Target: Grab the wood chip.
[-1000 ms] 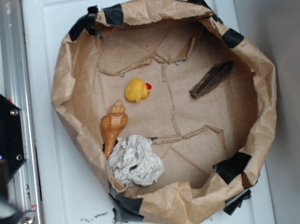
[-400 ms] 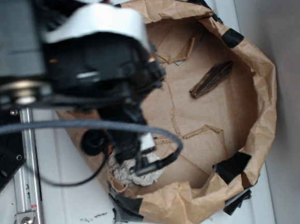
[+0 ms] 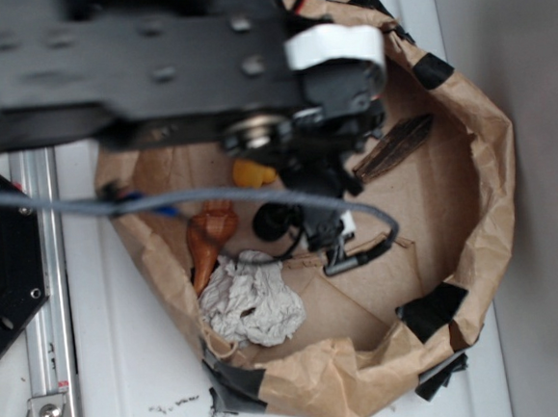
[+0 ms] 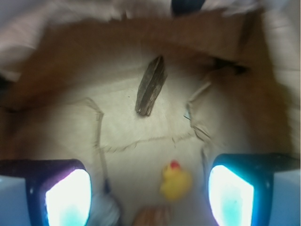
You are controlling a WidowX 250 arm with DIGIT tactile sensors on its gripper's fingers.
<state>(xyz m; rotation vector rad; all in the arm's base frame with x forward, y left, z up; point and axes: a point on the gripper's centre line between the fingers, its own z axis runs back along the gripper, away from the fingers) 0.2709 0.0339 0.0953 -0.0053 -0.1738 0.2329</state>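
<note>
The wood chip (image 3: pixel 396 147) is a dark brown flat sliver lying on the paper floor at the right side of the brown paper nest (image 3: pixel 490 192). In the wrist view the wood chip (image 4: pixel 151 85) lies ahead of my fingers, near the far wall. My gripper (image 4: pixel 149 197) is open, its two pads far apart with nothing between them, high above the floor. From the exterior view the arm (image 3: pixel 200 70) reaches across the top of the nest and hides the gripper's fingertips; its wrist is just left of the chip.
A yellow rubber duck (image 4: pixel 175 181) sits below and between my fingers. An orange-tan seashell (image 3: pixel 207 238) and a crumpled white paper ball (image 3: pixel 252 299) lie at the nest's left. Raised paper walls with black tape (image 3: pixel 432 310) ring the floor.
The arm has swung in from the left and moved up and right across the nest, now covering the duck's area and nearing the wood chip. The objects have not moved.
</note>
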